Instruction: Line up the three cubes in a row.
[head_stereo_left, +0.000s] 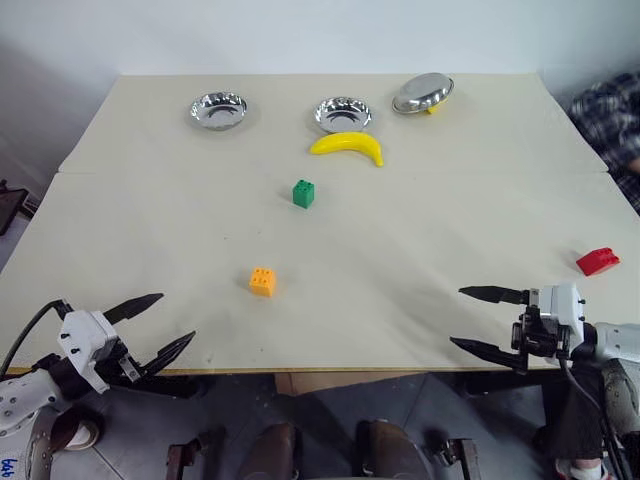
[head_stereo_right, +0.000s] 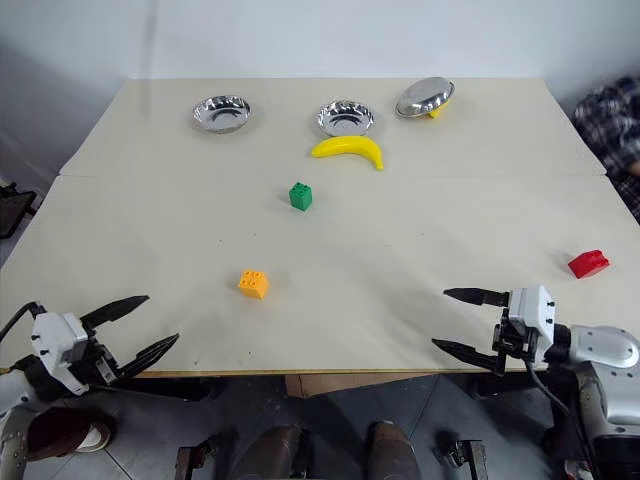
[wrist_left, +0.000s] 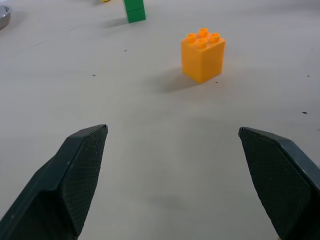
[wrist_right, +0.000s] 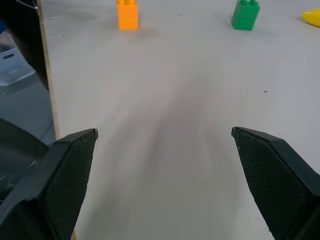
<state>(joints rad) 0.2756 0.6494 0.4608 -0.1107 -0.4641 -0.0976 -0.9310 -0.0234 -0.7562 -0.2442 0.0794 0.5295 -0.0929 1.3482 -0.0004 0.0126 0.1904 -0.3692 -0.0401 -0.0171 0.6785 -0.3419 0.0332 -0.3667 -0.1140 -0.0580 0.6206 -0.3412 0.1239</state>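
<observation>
The left gripper (head_stereo_left: 150, 325) hangs at the near left edge of the table (head_stereo_left: 420, 215), its 2 fingers spread wide and holding nothing. Ahead of it and well apart sits the orange cube (head_stereo_left: 262, 281), upright with its studs up. Farther back, near the middle of the table, stands the green cube (head_stereo_left: 303, 193), just in front of a yellow banana (head_stereo_left: 348, 146). The red cube (head_stereo_left: 597, 261) lies far off near the right edge, looking tipped or wedge-shaped from here. The right gripper (head_stereo_left: 482, 320) hovers at the near right edge, also released and empty, with the red cube beyond it.

These 3 blocks look like light, stiff plastic with smooth, somewhat slippery walls; pinching 2 opposite flat sides low down, below the studs, should hold best, and a hard nudge would likely send one skidding.

Along the far edge are 3 small metal bowls: the left bowl (head_stereo_left: 218, 109) and middle bowl (head_stereo_left: 342, 113) look empty, while the right bowl (head_stereo_left: 422, 93) is tilted, propped on something small and yellow
</observation>
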